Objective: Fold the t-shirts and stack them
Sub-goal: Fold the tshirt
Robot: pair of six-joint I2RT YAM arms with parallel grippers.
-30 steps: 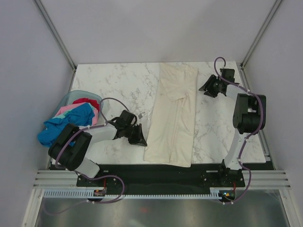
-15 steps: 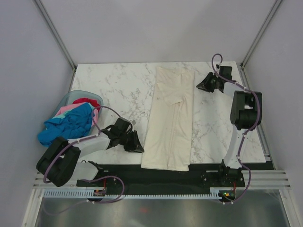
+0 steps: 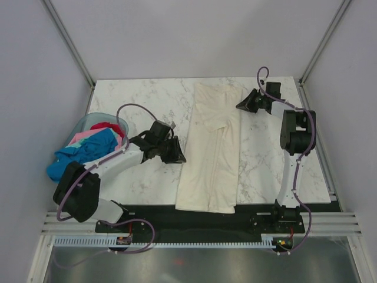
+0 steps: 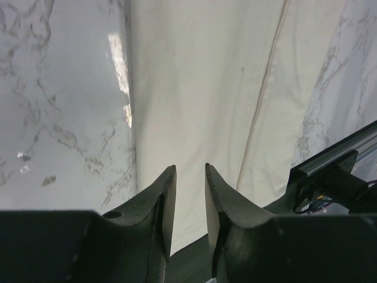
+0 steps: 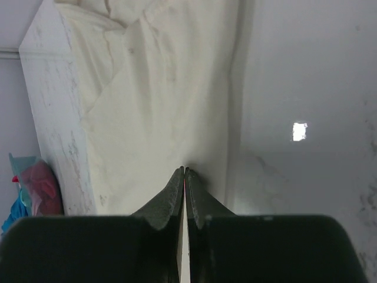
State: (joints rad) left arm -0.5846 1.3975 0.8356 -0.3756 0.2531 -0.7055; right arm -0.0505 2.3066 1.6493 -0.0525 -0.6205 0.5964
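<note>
Spilling over the pale blue basket (image 3: 81,125) at the left of the top view are a bright blue t-shirt (image 3: 88,154), a pink t-shirt (image 3: 87,136) and a red t-shirt (image 3: 106,125). Right of them, the left pincer (image 3: 178,156) hangs above the marble counter (image 3: 141,100) at the cream-white t-shirt (image 3: 212,153)'s left edge, its 2 fingers spread around nothing. That shirt lies centre-frame, folded into a long strip. At its upper right edge the right pincer (image 3: 240,107) is pressed together; whether it pinches cloth I cannot tell.
</note>
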